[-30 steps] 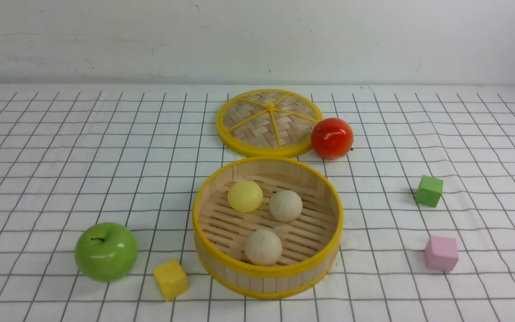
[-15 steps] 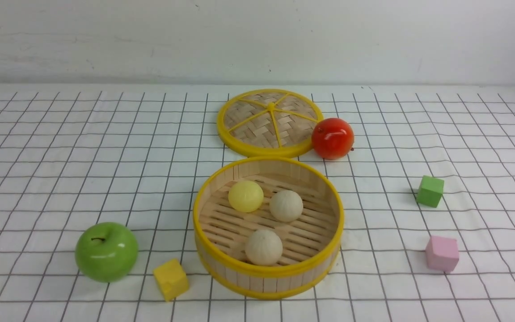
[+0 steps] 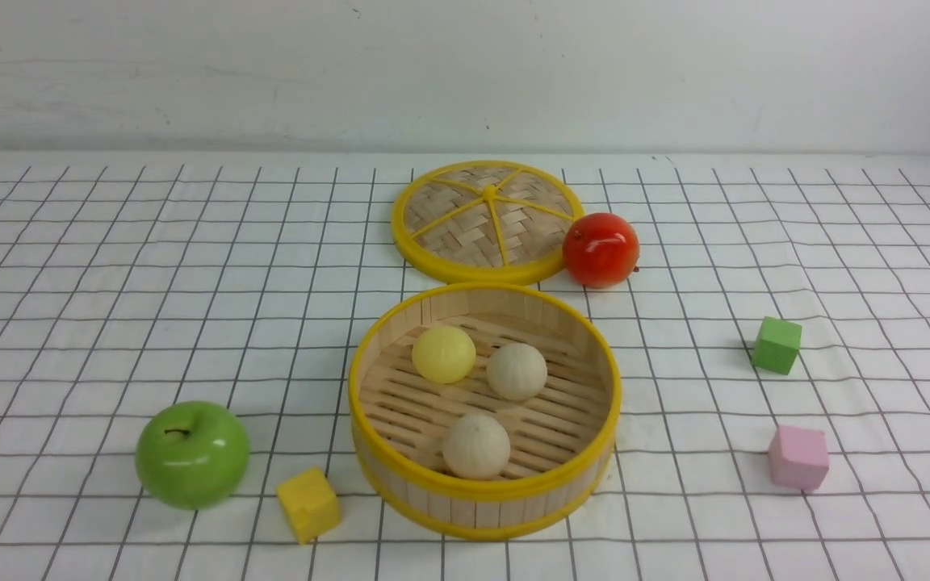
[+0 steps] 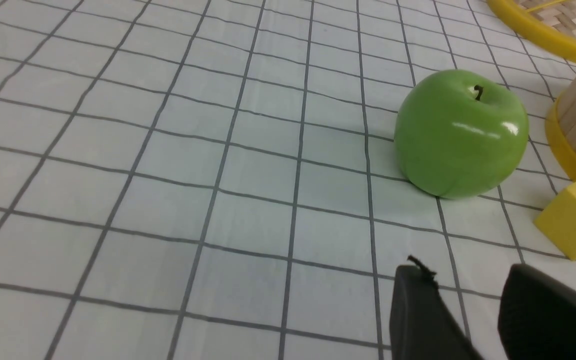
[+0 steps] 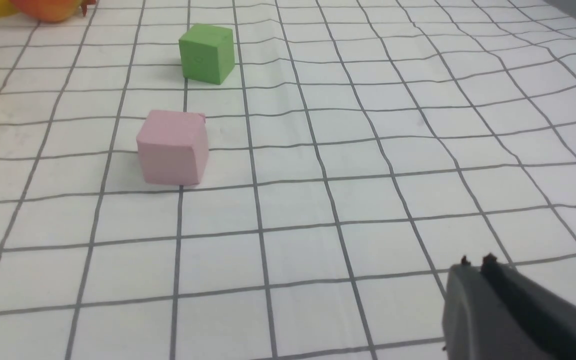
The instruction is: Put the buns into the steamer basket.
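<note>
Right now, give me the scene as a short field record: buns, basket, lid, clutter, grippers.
buns: yellow bun and two beige buns, all inside the steamer basket
lid: lid off, flat behind the basket
clutter: red apple, green apple, yellow cube, green cube, pink cube
left gripper: open, empty
right gripper: shut, empty

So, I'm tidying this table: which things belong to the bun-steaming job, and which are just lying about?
Belongs to the job:
- round slatted wooden steamer basket with yellow rims
- smooth pale yellow bun
- two matte beige-white buns
- flat woven yellow-rimmed lid

Lying about:
- glossy red fruit
- glossy green apple
- yellow cube
- green cube
- pink cube
</note>
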You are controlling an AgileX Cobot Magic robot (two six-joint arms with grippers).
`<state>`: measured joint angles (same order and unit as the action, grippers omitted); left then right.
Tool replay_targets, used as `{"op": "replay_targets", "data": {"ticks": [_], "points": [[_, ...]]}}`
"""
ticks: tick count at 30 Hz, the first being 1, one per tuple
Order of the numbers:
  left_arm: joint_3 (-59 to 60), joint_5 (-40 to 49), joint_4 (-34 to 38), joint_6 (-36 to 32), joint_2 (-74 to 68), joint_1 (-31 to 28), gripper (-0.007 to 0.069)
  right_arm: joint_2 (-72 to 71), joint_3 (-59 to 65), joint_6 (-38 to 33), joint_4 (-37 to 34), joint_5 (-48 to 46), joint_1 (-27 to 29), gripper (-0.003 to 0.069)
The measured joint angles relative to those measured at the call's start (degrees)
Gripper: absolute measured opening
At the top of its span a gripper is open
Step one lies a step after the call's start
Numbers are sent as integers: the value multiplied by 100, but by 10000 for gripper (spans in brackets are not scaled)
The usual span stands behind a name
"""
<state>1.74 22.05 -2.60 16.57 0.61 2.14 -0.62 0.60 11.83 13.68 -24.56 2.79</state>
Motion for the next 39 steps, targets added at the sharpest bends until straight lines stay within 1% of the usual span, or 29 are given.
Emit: {"op": "replay_targets", "data": {"ticks": [39], "points": [[0,0,4,0,0,0,237,0,0,0,0,0,0,64]]}}
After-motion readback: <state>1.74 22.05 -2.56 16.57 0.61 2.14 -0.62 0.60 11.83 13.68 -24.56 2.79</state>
